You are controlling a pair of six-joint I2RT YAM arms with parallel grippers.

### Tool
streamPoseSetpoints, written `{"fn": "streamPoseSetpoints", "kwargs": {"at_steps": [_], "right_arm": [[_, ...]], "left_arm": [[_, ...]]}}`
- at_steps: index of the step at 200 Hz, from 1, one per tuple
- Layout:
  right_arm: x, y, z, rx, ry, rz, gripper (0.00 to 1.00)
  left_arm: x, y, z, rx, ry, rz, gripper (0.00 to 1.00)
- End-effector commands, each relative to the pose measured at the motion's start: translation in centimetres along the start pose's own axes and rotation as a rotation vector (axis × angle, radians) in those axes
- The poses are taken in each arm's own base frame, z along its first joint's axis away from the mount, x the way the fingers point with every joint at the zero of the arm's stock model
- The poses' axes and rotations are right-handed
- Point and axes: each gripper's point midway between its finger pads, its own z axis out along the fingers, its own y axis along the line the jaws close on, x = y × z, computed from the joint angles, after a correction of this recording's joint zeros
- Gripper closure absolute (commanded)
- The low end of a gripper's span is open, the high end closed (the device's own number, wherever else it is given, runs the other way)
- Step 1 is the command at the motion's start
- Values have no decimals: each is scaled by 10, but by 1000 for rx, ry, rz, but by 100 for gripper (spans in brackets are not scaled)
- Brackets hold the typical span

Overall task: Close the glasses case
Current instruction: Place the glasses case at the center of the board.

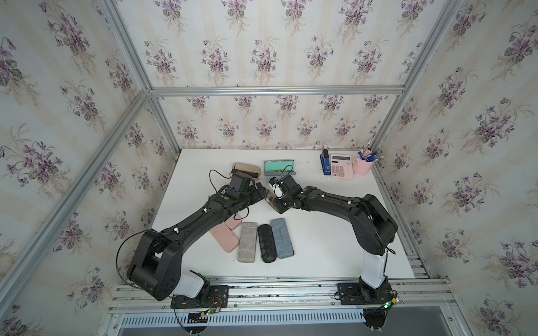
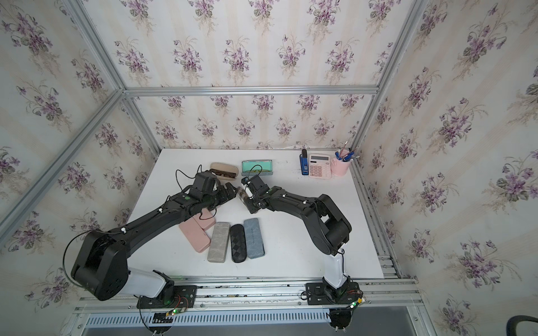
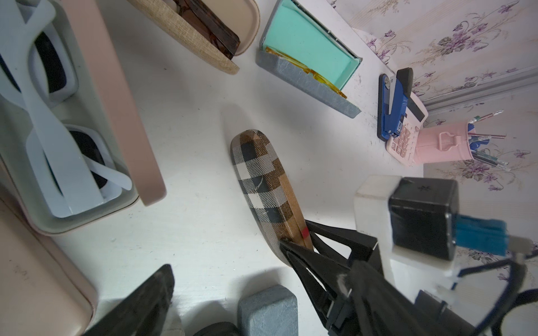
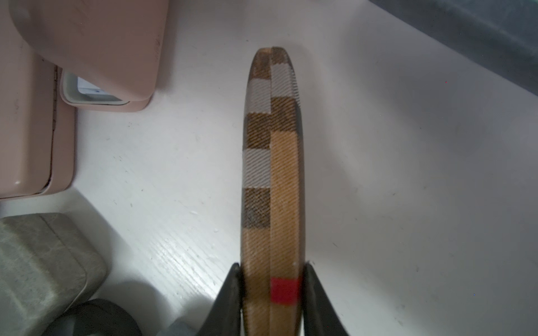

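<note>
My right gripper is clamped on one end of the plaid glasses case, which stands on its long edge, halves together, on the white table. My left gripper hangs near it, fingers spread, holding nothing.

Your left arm and right arm are matte black, each with a white base link, thin black cables held by white clips, a green wrist dot, and trussed black fingers; the base boards seem to glow green.
</note>
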Motion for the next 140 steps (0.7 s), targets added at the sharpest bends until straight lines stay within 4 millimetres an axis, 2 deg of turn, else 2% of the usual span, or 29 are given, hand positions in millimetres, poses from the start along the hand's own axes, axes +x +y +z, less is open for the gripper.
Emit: {"fn": "streamPoseSetpoints", "kwargs": {"at_steps": [1, 32, 64, 82, 84, 110, 140], "right_arm": [[-4, -12, -11, 97, -23, 10, 92], [-3, -25, -31, 261, -64, -30, 94], [19, -51, -50, 451, -26, -26, 94], [44, -63, -61, 569, 25, -7, 94], [47, -63, -62, 579, 33, -3, 93], [98, -63, -72, 679, 120, 22, 93], [141, -37, -80, 684, 161, 31, 91]], "left_arm": [[1, 2, 0, -4, 3, 20, 3], [3, 1, -1, 3, 10, 27, 3], [6, -5, -7, 27, 30, 51, 1], [8, -4, -9, 18, 36, 69, 0], [5, -8, -16, 33, 21, 72, 0], [5, -12, -28, 50, 18, 97, 0], [8, -11, -39, 56, 19, 108, 0]]}}
